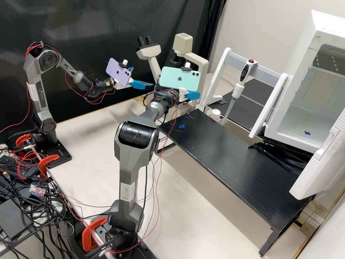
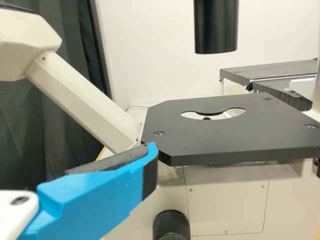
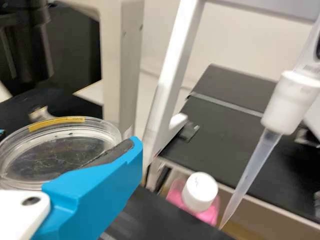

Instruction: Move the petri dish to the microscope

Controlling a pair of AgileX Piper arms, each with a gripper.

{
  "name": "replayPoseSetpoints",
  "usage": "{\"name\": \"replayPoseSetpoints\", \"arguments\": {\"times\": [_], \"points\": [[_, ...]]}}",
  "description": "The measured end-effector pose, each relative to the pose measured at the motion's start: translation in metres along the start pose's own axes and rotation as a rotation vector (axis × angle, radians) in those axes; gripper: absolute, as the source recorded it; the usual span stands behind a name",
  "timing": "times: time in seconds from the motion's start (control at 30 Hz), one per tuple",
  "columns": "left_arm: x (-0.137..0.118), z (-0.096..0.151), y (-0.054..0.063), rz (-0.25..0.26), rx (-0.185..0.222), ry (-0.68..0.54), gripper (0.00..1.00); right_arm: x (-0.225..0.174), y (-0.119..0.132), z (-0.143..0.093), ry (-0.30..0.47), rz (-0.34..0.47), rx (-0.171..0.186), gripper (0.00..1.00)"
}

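High cam fwd/down on bench (image 1: 230, 154), L wrist nr microscope (image 2: 225, 142), high/R wrist share pipette (image 3: 291, 102)

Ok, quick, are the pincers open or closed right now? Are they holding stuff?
Left pincer: open, empty.
Right pincer: closed on the dish.

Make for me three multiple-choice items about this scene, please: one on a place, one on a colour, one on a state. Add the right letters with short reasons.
1. Where is the round, clear petri dish?
A) on the black microscope stage
B) in the right gripper
C) in the left gripper

2. What colour is the liquid in the white-capped bottle?
A) pink
B) green
C) blue

3. How does the boxy white cabinet stand?
A) shut
B) under a cloth
C) open

1 B: the right wrist view shows the dish against its blue finger.
2 A: pink shows around and below the cap.
3 C: the high view shows its inside.
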State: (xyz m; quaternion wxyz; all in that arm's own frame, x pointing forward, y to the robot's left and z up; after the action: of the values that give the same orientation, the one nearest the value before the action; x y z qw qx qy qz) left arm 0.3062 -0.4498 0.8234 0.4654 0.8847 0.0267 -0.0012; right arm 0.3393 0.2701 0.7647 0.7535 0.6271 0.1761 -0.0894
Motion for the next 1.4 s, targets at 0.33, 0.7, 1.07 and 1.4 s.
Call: {"name": "replayPoseSetpoints", "arguments": {"times": [0.33,0.7,1.07,1.4], "points": [[0.000,0.000,0.000,0.000,0.000,0.000,1.00,0.020,-0.022,-0.012,0.105,0.152,0.024,0.00],[0.000,0.000,0.000,0.000,0.000,0.000,1.00,0.022,-0.047,-0.027,0.255,0.158,0.015,0.00],[0.000,0.000,0.000,0.000,0.000,0.000,1.00,0.020,-0.054,-0.016,0.243,0.128,0.038,0.00],[0.000,0.000,0.000,0.000,0.000,0.000,1.00,0.040,-0.072,-0.015,0.243,0.085,0.014,0.00]]}}
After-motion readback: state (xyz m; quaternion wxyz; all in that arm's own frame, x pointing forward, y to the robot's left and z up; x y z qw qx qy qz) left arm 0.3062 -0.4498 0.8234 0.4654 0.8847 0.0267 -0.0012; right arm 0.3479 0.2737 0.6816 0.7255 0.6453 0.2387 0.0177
